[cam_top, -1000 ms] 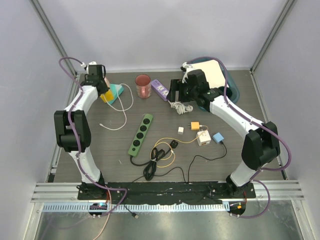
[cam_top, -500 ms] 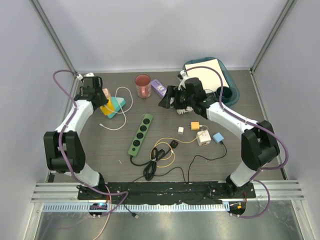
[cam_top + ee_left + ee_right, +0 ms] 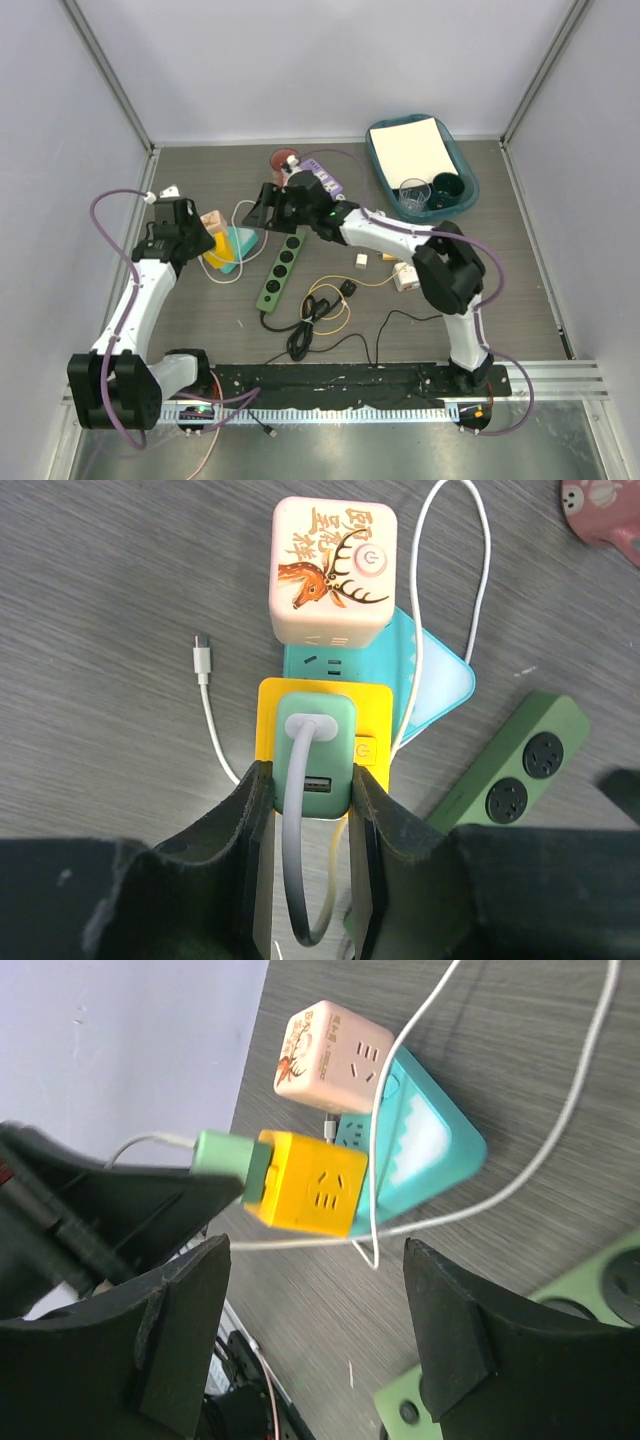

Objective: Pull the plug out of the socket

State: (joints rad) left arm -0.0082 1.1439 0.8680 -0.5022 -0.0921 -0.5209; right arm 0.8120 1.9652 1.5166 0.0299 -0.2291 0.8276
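My left gripper (image 3: 312,780) is shut on a mint-green charger plug (image 3: 315,745) with a grey cable. That plug sits in a yellow cube socket (image 3: 375,720), which lies beside a pink deer-print cube (image 3: 332,575) on a teal pad (image 3: 435,680). In the top view my left gripper (image 3: 200,245) is at the table's left. My right gripper (image 3: 315,1300) is open and empty, hovering just right of the yellow cube (image 3: 310,1185). The green power strip (image 3: 282,268) lies beside it with its outlets empty. The pale-blue-and-white adapter is hidden behind the right arm.
A white cable (image 3: 205,695) loops round the cubes. A pink mug (image 3: 286,160) and a purple strip (image 3: 328,182) sit behind the right wrist. A teal tray (image 3: 378,150) stands at the back right. A white cube (image 3: 405,275), a black plug (image 3: 347,288) and coiled cords (image 3: 305,335) lie nearer.
My right arm has swung left from the purple strip to beside the yellow cube. My left gripper has drawn nearer and now grips the green plug. The cube cluster shifted slightly.
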